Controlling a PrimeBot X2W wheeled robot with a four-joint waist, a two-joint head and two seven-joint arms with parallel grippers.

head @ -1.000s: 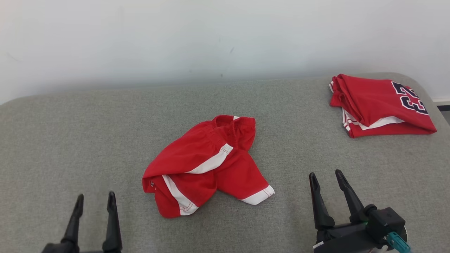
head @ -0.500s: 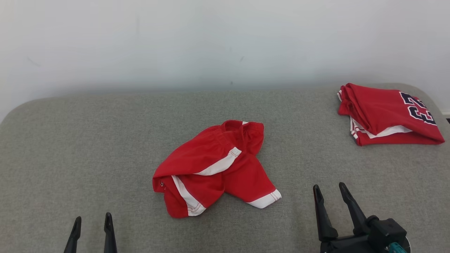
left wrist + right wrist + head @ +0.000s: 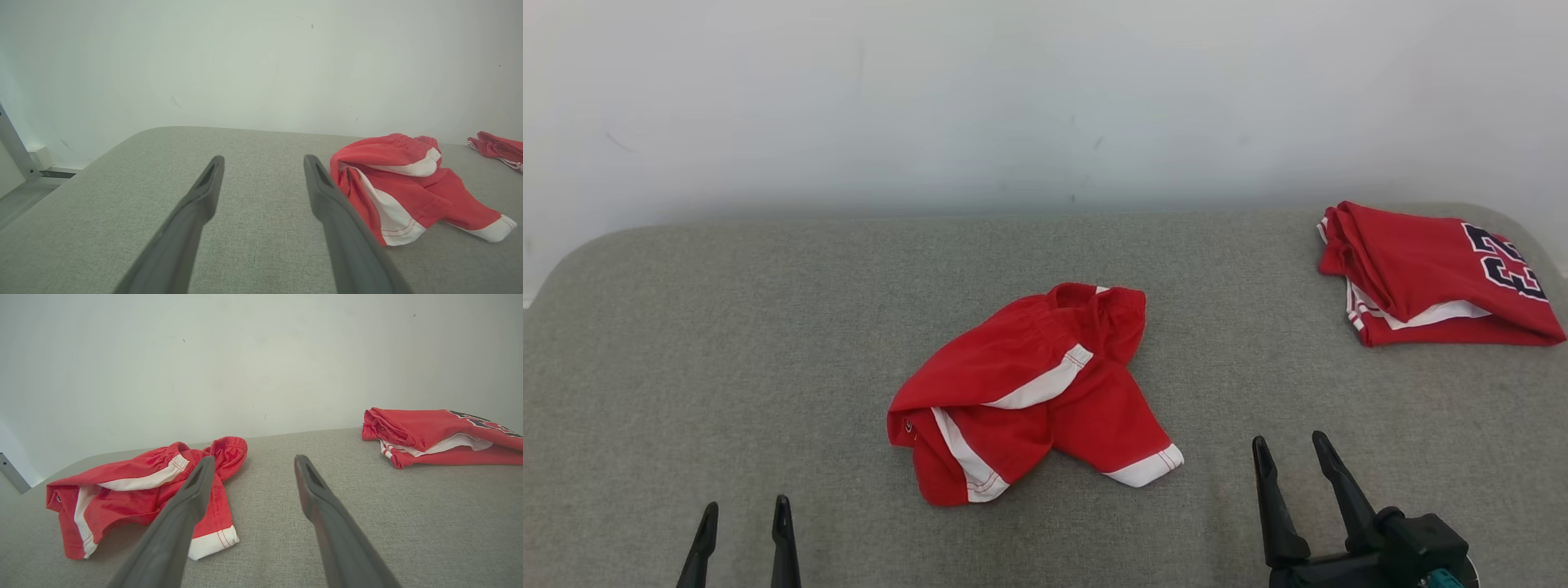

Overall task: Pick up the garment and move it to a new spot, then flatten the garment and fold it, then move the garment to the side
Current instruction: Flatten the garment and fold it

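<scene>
The garment is a crumpled red heap with white panels and thin stripe trim, lying in the middle of the grey padded surface. My left gripper is open at the lower left, well short of the heap and to its left. In the left wrist view the garment lies just right of the open left gripper. My right gripper stands open at the lower right, a short way right of the hem. In the right wrist view the garment lies to the left, behind the left finger of the open right gripper.
A folded red jersey with dark numerals rests at the far right back corner, also visible as the folded jersey. A pale wall runs behind the surface. The surface's corners are rounded; its left edge drops off toward a floor.
The head camera has shifted, so the whole picture slid down and right. Both grippers sit a little lower in the view. The garment lies as before.
</scene>
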